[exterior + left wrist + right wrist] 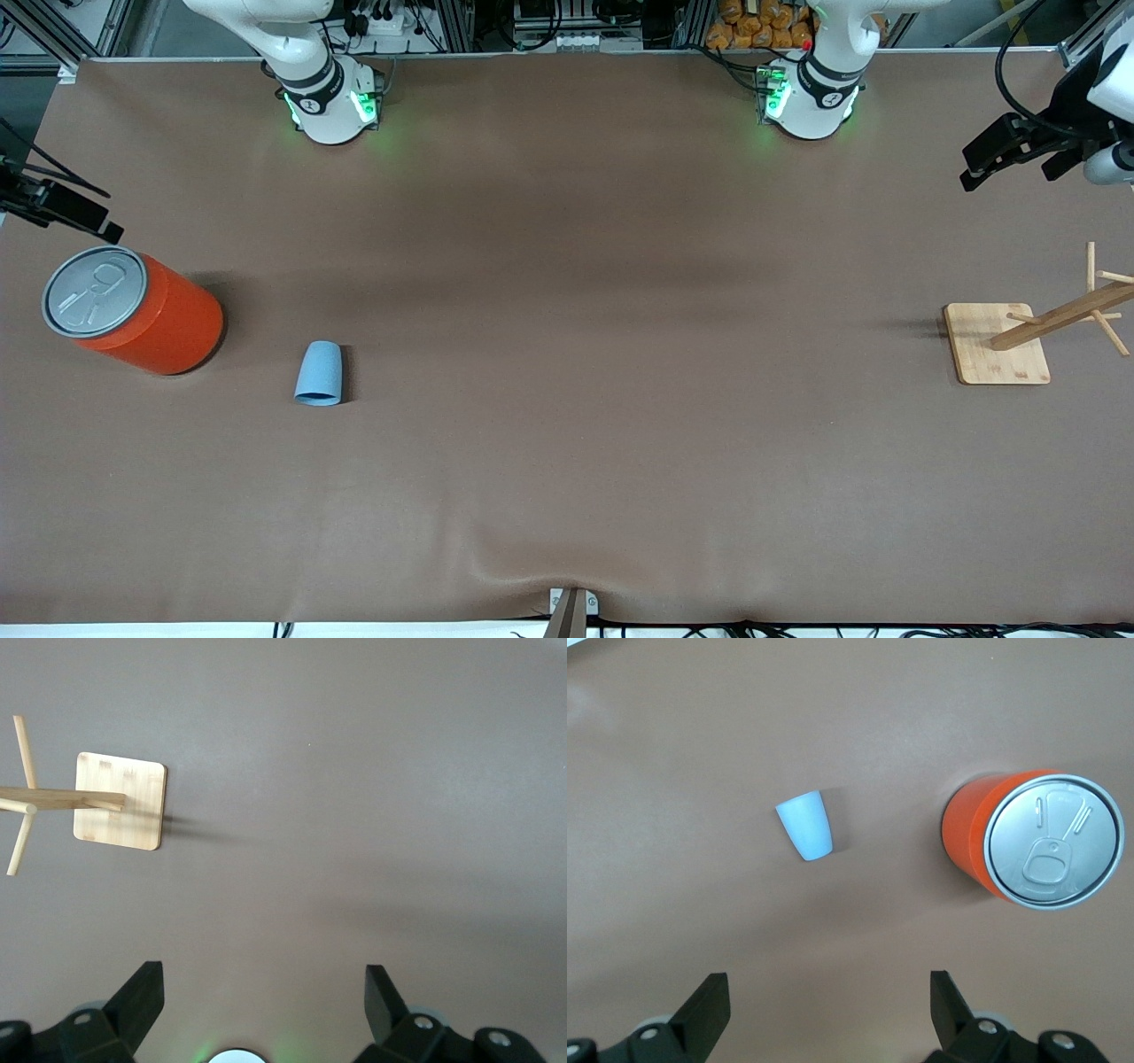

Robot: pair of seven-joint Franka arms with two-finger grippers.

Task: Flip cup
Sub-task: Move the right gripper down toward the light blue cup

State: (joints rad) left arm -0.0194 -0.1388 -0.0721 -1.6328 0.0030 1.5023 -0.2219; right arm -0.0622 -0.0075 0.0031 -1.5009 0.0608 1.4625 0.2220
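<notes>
Both grippers are hanging with fingers spread wide, the right gripper [824, 1010] over the table's right-arm end, the left gripper [264, 1005] near the wooden rack [997, 344], while the cup [319, 373] is sitting beside the red can [133, 310]

High front view faces both arms' bases; each wrist view looks straight down from well above the table [567, 461], the right wrist view sharing the cup [319, 374] and can [133, 310].
</notes>
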